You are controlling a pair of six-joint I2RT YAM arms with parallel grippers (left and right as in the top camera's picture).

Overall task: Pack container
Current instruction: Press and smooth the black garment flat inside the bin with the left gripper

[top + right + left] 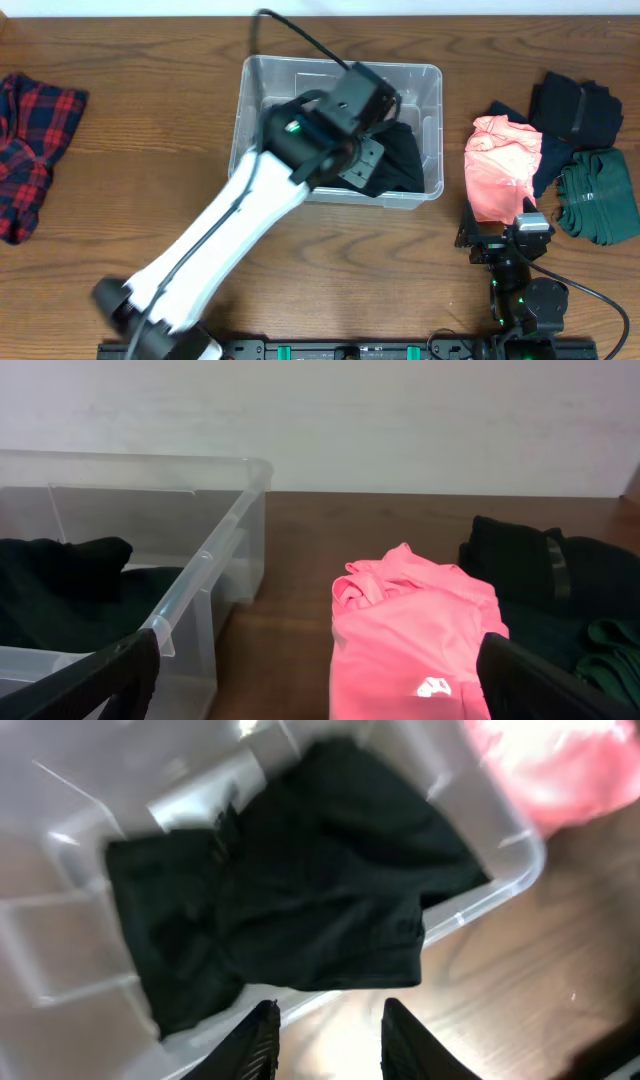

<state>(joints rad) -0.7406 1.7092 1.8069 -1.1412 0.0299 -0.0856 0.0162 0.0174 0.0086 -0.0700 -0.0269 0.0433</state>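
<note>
Brown wooden tabletop [120, 230] fills the overhead view, and a plain white wall [400, 420] stands behind its far edge. The container [420, 80], clear plastic with a thick rim, sits at the middle of the far edge. A black garment [400, 160] lies crumpled inside it, filling the right part of the bin and pressed up against the near wall. The white left arm [230, 230] reaches diagonally from the near left of the table over the container's near left corner. The left gripper [330, 1010] hangs above the near wall with its two dark fingers [262, 1040] apart and nothing between them. The right gripper [320, 645] is low near the near right corner, facing the far edge, its jaws spread wide and empty. Just ahead of it, right of the container and apart from it, lies a pink garment [500, 165]. Beyond that, toward the right edge, a pile of dark garments [575, 110] touches a folded green garment [600, 200]. A red plaid shirt [30, 150] lies bunched at the left edge, well apart from the container.
</note>
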